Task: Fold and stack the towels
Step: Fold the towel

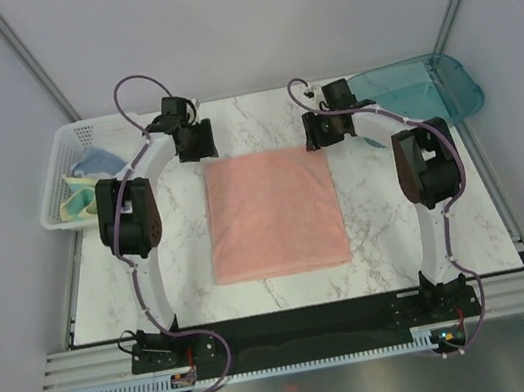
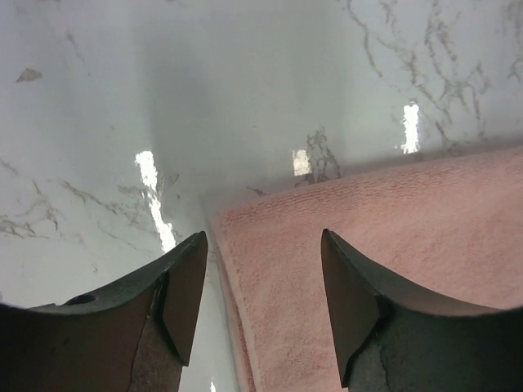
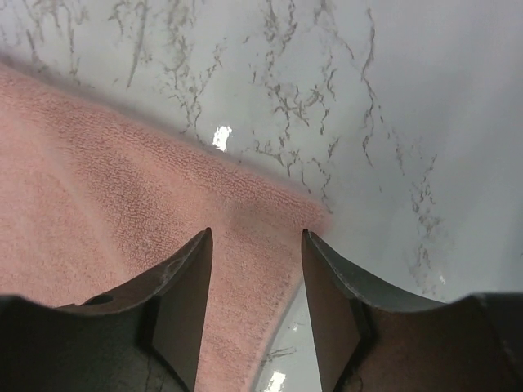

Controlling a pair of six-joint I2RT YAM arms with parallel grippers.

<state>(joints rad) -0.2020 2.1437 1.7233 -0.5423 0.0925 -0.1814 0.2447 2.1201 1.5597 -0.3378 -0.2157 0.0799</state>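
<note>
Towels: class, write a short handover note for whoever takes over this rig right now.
Left gripper: open, above the pink towel's far left corner, holding nothing.
Right gripper: open, above its far right corner, holding nothing.
Pink towel: flat mid-table, not yet folded.
Blue towel and yellow towel: in the basket, not yet folded.
To do: fold and stack all three.

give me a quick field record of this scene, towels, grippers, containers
pink towel: unfolded flat rectangle, centre of the marble table
left gripper: open, over the towel's far left corner, holding nothing
right gripper: open, over the towel's far right corner, holding nothing
white basket: left edge of the table, holds the grey-blue cloth and pale-yellow cloth
teal tray: far right corner
stack: not yet started
</note>
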